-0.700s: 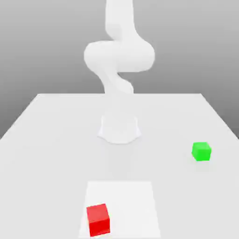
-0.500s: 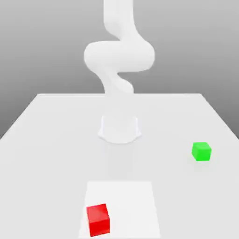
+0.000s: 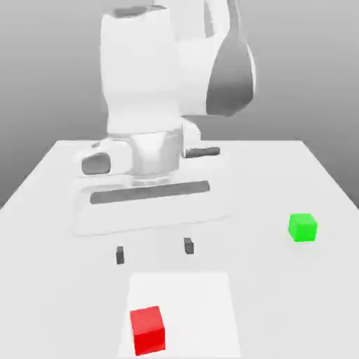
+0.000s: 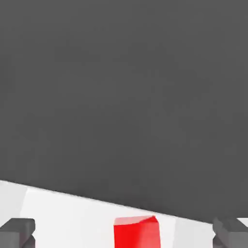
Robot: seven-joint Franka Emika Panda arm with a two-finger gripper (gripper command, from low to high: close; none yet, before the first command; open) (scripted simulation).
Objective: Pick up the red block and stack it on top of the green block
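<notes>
The white two-finger gripper (image 3: 153, 251) of the large white robot arm (image 3: 175, 70) hangs above the white table (image 3: 63, 182), its two small dark fingertips (image 3: 120, 255) spread wide apart with nothing between them, so the jaws stand released and empty. In the exterior view the hand's broad white body sits in the middle of the table, with the fingertips pointing downward just above a slightly brighter white square patch (image 3: 196, 301) on the table surface. The small matte bright red cube (image 3: 148, 329) rests on that patch, near its corner at the exterior view's left and close to the near edge of the table, apart from the fingertips and untouched. The small matte bright green cube (image 3: 302, 228) sits alone on the table toward the exterior view's right, well apart from both the red cube and the gripper. In the hand view the red cube (image 4: 137, 232) appears between the two dark fingertips (image 4: 17, 231), lying on the pale surface, with a dark grey backdrop (image 4: 124, 87) beyond the table edge.
</notes>
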